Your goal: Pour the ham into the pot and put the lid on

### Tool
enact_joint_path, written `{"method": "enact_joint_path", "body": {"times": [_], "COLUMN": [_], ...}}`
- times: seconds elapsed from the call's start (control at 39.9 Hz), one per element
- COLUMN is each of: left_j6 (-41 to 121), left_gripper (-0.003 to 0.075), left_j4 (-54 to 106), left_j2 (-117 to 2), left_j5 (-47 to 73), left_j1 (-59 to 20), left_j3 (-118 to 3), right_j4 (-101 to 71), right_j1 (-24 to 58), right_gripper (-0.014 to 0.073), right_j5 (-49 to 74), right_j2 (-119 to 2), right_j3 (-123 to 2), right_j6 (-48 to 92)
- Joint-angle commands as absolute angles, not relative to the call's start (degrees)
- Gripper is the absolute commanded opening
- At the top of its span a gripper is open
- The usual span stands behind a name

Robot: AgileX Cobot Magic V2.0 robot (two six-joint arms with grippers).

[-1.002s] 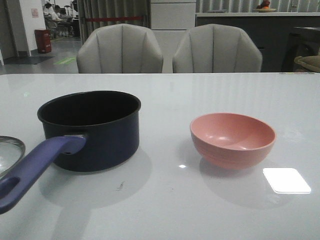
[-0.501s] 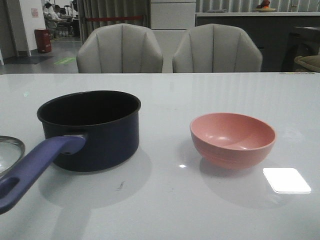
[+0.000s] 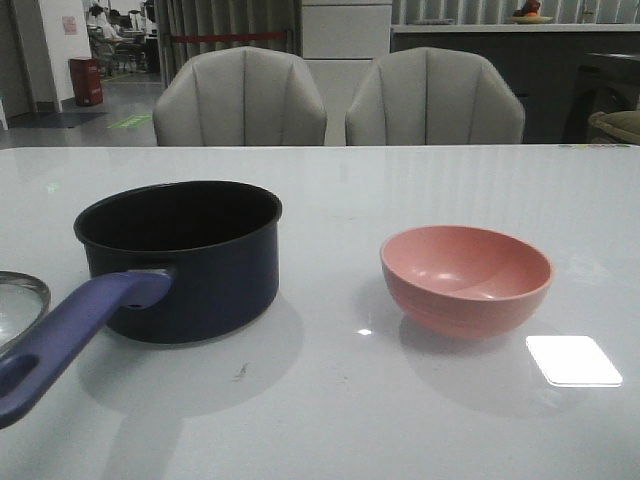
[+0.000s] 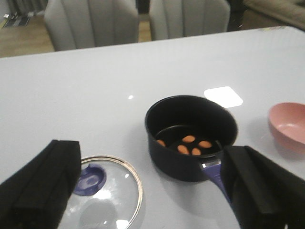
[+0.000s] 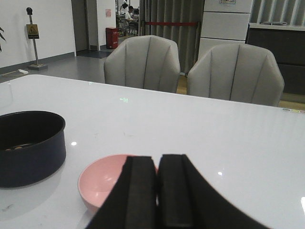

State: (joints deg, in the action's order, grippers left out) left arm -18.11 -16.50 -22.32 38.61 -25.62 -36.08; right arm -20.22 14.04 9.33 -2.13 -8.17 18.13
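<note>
The dark navy pot stands left of centre on the table, its purple-blue handle pointing to the front left. The left wrist view shows several orange-red ham chunks lying inside the pot. The glass lid with its blue knob lies flat on the table beside the pot; only its rim shows at the left edge of the front view. The pink bowl stands upright to the right and looks empty. My left gripper is open wide above the lid and pot handle. My right gripper is nearly shut behind the bowl.
Two grey chairs stand behind the table's far edge. A bright light reflection lies on the table right of the bowl. Neither arm shows in the front view.
</note>
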Motion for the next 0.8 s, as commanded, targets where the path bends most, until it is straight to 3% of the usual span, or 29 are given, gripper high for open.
{"method": "enact_joint_path", "body": {"times": [0.0,0.35,0.58,0.78], "left_j6": [-25.08,-26.72,-24.34,-6.77], "left_gripper": [0.0640,0.0638,0.0638,0.0638], "left_j4": [-23.96,-23.32,-9.69,11.08], "left_j2": [-28.29,-52.95,-63.92,-74.44], "left_j5": [38.24,45.83,39.83,43.28], "left_j1": [-26.08,-24.70,-12.19,0.46], "left_j3": [-40.15,-51.32,-54.47,-58.52], "right_j4": [-20.93,-20.93,-20.93,-20.93], "right_j1": [14.09,14.09,14.09,14.09], "right_gripper": [0.0149,0.0149,0.0149,0.0149], "right_j5": [4.44,4.44,4.44,4.44], "right_j2": [-2.70,-2.70,-2.70,-2.70], "right_j3": [-9.68,-9.68,-9.68,-9.68], "right_j6": [18.61,18.61,18.61,18.61]}}
